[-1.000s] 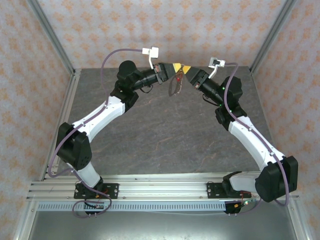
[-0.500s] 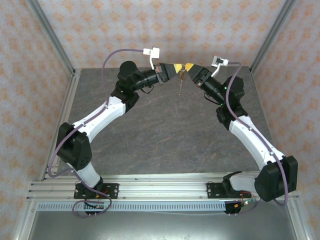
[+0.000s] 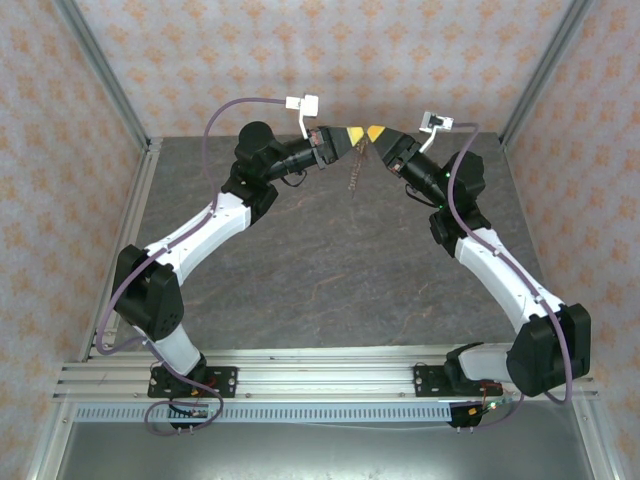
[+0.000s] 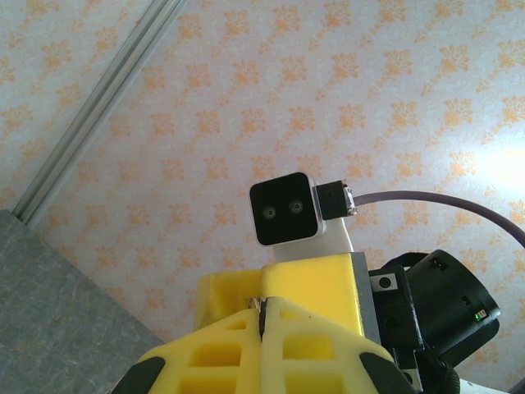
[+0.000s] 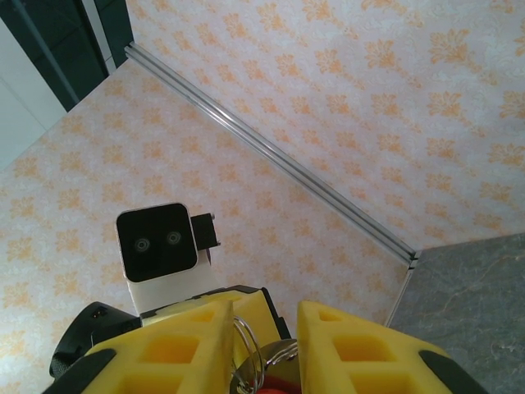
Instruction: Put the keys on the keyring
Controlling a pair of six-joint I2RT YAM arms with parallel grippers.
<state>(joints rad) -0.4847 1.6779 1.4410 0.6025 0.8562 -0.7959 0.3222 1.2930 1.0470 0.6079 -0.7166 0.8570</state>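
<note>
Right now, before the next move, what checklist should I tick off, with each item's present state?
1. Left claw shut: ok.
2. Left claw pinching anything: cannot tell.
3. Metal loops and red key sit between the right claw fingers, the loops spanning the gap: ok.
4. Keyring hangs above the table, under the two claw tips: ok.
5. Red key threaded onto keyring: cannot tell.

Bright, even, nearly shadowless light; glare bleaches the wallpaper (image 4: 502, 164) in the left wrist view.
</note>
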